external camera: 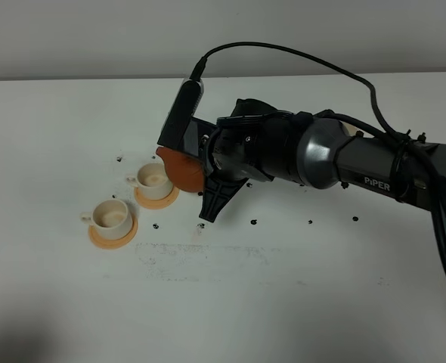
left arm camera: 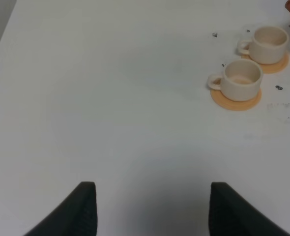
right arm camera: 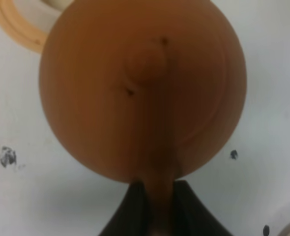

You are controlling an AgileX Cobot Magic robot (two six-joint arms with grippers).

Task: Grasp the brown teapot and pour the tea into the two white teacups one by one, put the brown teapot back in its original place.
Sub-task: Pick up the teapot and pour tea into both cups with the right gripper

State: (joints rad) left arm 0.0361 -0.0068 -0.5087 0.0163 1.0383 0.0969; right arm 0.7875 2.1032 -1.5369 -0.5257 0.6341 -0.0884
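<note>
My right gripper [external camera: 200, 157] is shut on the side handle of the brown teapot [external camera: 181, 171], which it holds just above the table. The teapot hangs at the right edge of the farther white teacup [external camera: 153, 178]. In the right wrist view the teapot's [right arm camera: 145, 88] knobbed lid faces the camera, its handle pinched in the gripper [right arm camera: 159, 209], and its spout is hidden. The nearer teacup [external camera: 111, 215] stands to the front left on its orange saucer. The left wrist view shows both teacups [left arm camera: 269, 44] [left arm camera: 241, 79] far off, and my left gripper [left arm camera: 150, 211] open over bare table. A sliver of the beige coaster [external camera: 351, 130] peeks from behind the right arm.
Black specks [external camera: 253, 222] dot the white table [external camera: 283, 287] around the cups and under the arm. A faint scuffed patch [external camera: 178, 261] lies in front of the cups. The right arm and its cable span the right half of the table. My left arm is outside the high view.
</note>
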